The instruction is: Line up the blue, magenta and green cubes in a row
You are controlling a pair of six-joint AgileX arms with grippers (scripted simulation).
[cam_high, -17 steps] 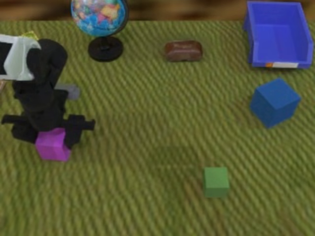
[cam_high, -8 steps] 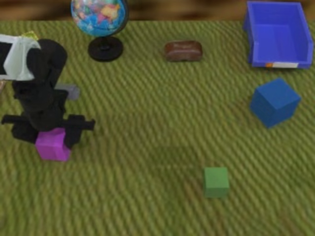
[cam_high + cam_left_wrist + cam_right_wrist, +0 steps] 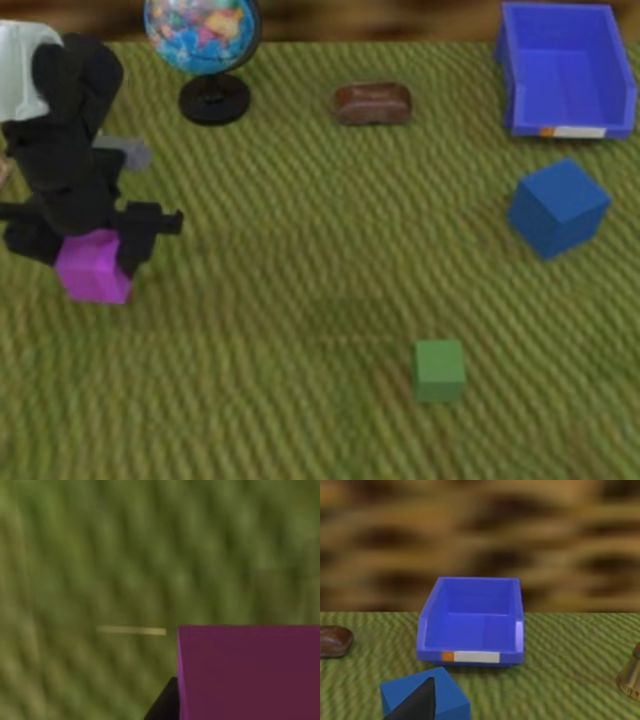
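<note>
Three cubes spread over the counter: magenta cube [image 3: 92, 266] near the left edge, clamped in the left gripper [image 3: 85, 240] jaws; green cube [image 3: 439, 369] toward the front edge; blue cube [image 3: 557, 207] by the right edge. Right gripper jaws: cannot tell.

My desk [image 3: 300, 300] and what rests on it

Its green ribbed cover carries a globe [image 3: 203, 45] on a black stand at the far left, a brown lump [image 3: 372, 103] at the far middle, and a blue bin [image 3: 566, 70] at the far right. The blue cube [image 3: 557, 208] sits just before the bin; the green cube [image 3: 439, 370] lies nearer, right of centre.
</note>
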